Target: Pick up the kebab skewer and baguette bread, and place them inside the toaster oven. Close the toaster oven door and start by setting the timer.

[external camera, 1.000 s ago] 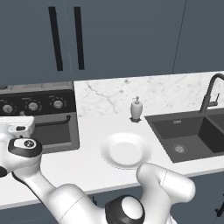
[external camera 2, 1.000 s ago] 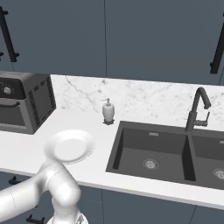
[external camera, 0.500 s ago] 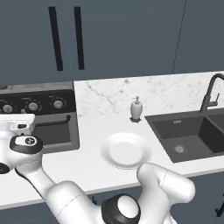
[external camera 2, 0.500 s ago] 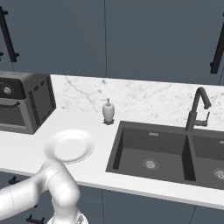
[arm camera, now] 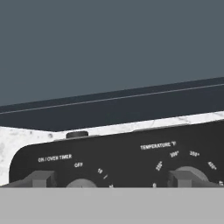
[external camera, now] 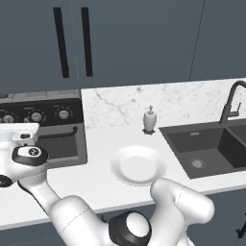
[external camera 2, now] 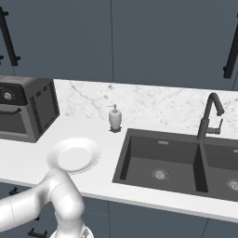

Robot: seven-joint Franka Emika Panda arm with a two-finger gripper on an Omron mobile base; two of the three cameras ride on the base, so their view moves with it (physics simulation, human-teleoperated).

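The oven (external camera: 45, 129) stands at the counter's (external camera: 96, 178) left end against the backsplash, its door (external camera: 57, 146) shut. The claw (arm camera: 111, 179) hangs released right at the knob panel, its fingertips (arm camera: 41, 178) straddling the timer knob (arm camera: 81, 183). An empty plate (external camera: 138, 165) lies near the front edge, between oven and sink (external camera: 202, 149).
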